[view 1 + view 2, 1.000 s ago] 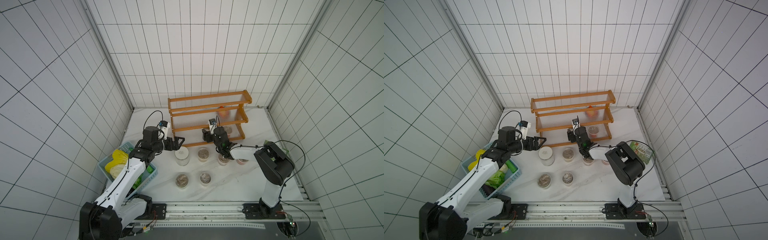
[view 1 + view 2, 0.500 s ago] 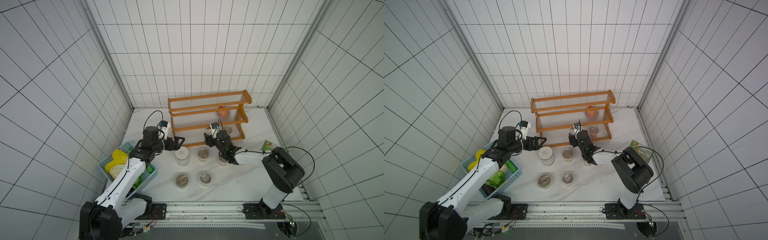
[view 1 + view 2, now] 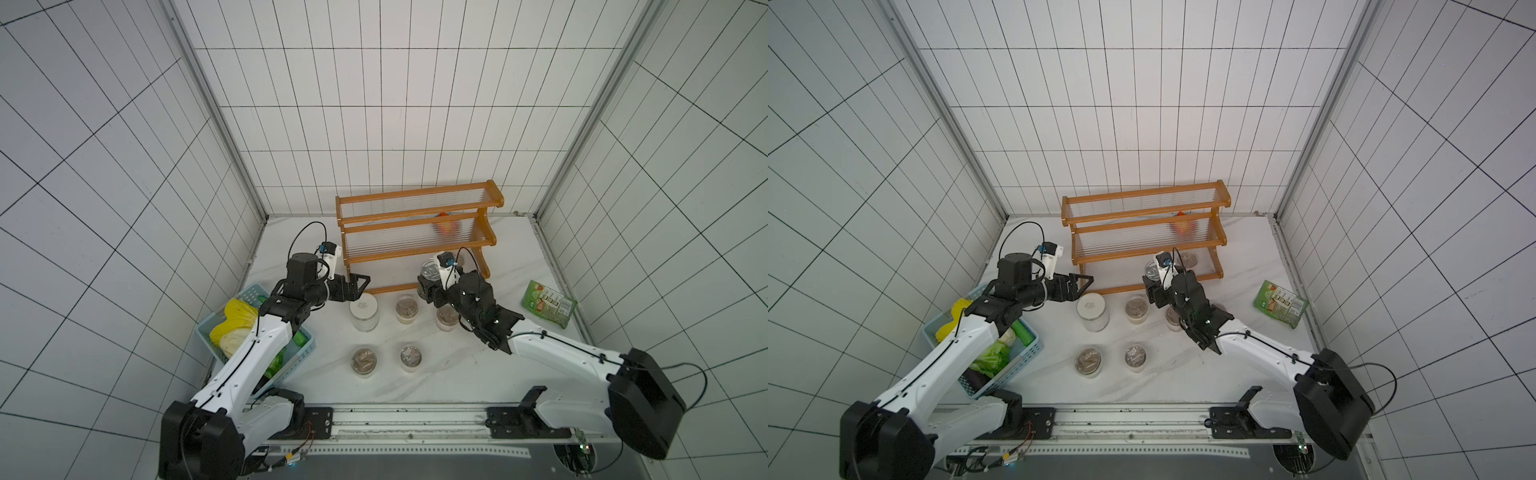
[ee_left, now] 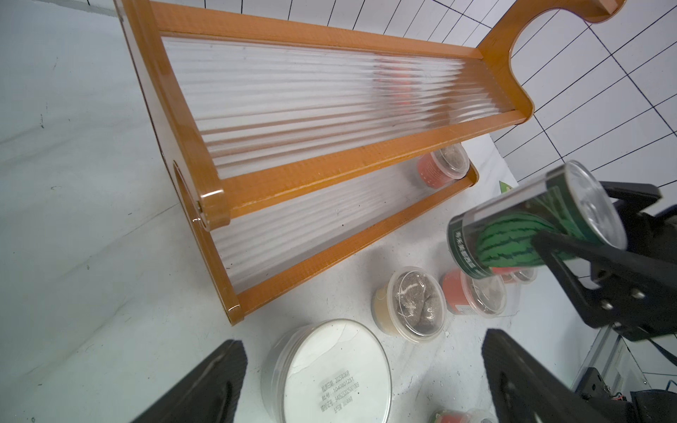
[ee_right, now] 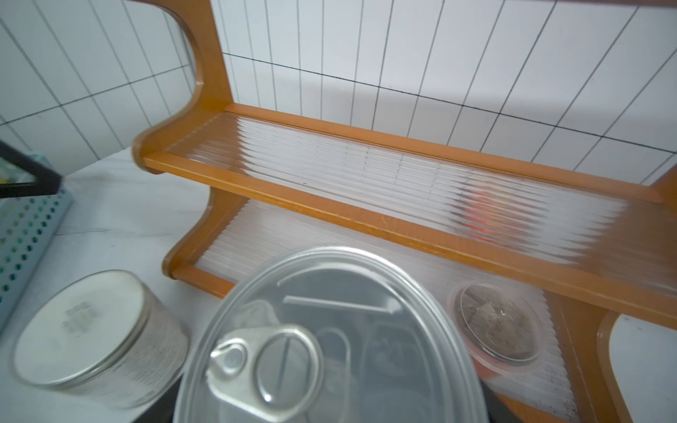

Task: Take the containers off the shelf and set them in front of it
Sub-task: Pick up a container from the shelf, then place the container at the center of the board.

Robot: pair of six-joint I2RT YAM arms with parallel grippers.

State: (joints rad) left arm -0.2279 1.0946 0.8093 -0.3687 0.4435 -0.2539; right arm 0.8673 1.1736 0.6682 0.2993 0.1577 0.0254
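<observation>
Jaws of my left gripper [image 3: 356, 287] stand wide apart, nothing between them, poised just beside the white-lidded jar [image 3: 364, 311]. The light blue basket [image 3: 302, 354] sits under that arm. The jar stands on the table in front of the shelf [image 4: 329, 163]. To its right are a yellow-banded cup [image 3: 406, 308] and a red-banded cup [image 3: 444, 321], with two more cups [image 3: 363, 362] nearer me. My right gripper [image 4: 573, 213] is clamped on the tin can [image 4: 513, 238], held off the table near the bottom tier's front rail. One red cup [image 4: 443, 166] sits on the bottom tier. A red-orange blur [image 3: 444, 224] shows behind the slats; I cannot tell what it is. The green packet [image 3: 548, 305] lies far right.
</observation>
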